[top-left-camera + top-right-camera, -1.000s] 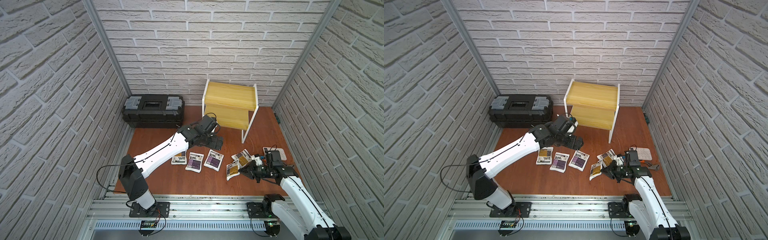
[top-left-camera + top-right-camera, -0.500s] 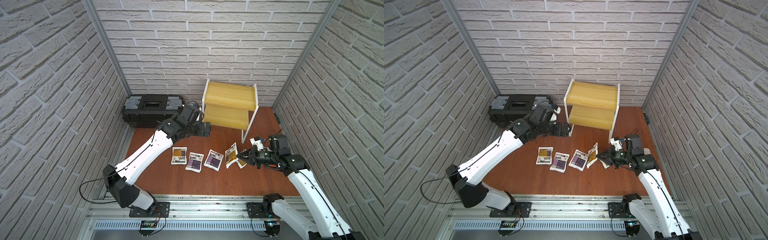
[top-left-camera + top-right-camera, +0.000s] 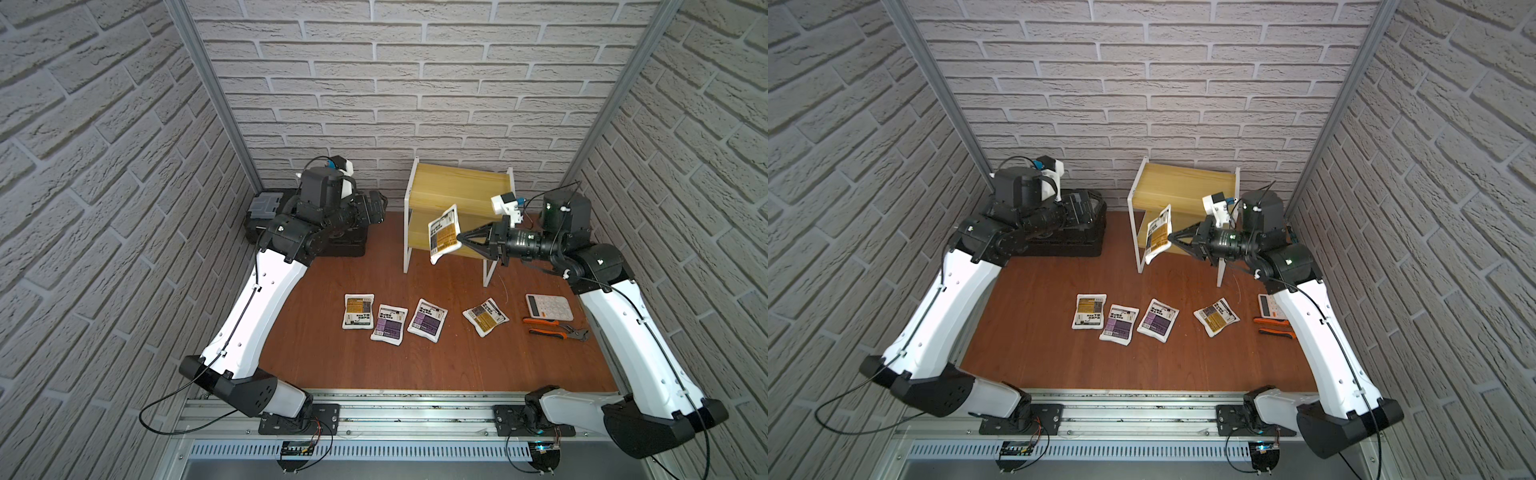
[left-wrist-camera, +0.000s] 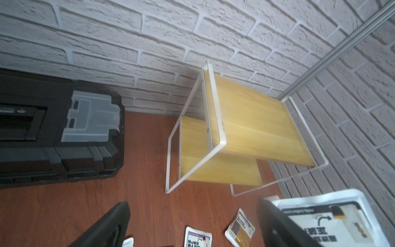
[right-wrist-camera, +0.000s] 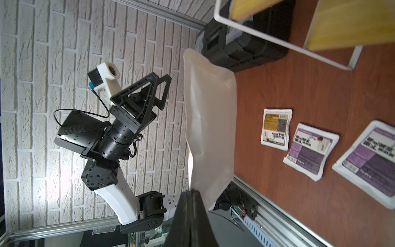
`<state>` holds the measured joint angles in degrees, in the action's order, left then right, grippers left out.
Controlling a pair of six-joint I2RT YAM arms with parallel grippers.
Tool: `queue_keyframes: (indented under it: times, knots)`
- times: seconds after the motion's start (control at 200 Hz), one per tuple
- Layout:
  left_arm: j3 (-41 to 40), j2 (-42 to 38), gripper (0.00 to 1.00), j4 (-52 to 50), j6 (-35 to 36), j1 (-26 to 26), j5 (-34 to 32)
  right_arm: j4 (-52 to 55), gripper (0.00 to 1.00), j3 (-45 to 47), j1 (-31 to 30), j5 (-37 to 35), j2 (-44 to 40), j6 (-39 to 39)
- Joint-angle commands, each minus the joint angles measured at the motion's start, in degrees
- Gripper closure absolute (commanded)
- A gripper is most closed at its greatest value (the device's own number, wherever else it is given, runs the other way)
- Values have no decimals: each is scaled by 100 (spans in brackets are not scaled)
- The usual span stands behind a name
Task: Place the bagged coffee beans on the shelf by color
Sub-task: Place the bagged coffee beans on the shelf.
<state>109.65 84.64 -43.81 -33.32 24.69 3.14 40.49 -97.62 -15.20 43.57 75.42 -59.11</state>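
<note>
The left end effector (image 5: 164,92) hangs released and empty beside the black toolbox (image 4: 53,149). The right end effector (image 3: 460,238) is clenched on the edge of a yellow pouch (image 3: 444,232), which dangles just beyond its tips in front of the lower board of the shelf (image 3: 457,191), while four other pouches (image 3: 388,324) lie on the counter (image 3: 332,374) below it. This looks like the carry step; next the pouch likely needs easing forward over a board and releasing flat.

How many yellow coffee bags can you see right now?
3. A held bag hangs in the right pincer before the shelf; a second bag lies on the table beside the purple bags; a third bag lies nearer the calculator. None seems hidden.
</note>
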Motion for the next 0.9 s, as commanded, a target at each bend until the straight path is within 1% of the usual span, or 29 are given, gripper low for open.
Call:
queue_keyframes:
  times: [0.0,0.105,0.19,0.28,0.365,0.55,0.695,0.895]
  knots:
    - [409,376,2,45,177,-302,336,-376,97,-1020,-21,-308,684,4]
    - [674,688,1,52,166,-533,558,-213,97,-2119,16,-515,1529,42]
    - [811,907,1,61,171,-607,656,-145,97,-2883,76,-636,2172,-11]
    - [907,1081,1,62,194,-651,713,-159,97,-3455,139,-765,2723,-103]
    - [935,1180,2,57,235,-682,735,-227,97,-3716,199,-884,3092,-141]
    - [910,1335,2,-35,326,-743,727,-81,97,-3541,340,-963,3490,14]
    - [863,1388,1,-29,344,-742,767,174,97,-3304,377,-1124,3473,297]
    - [825,1424,2,21,320,-737,811,586,97,-3258,386,-1314,3501,567]
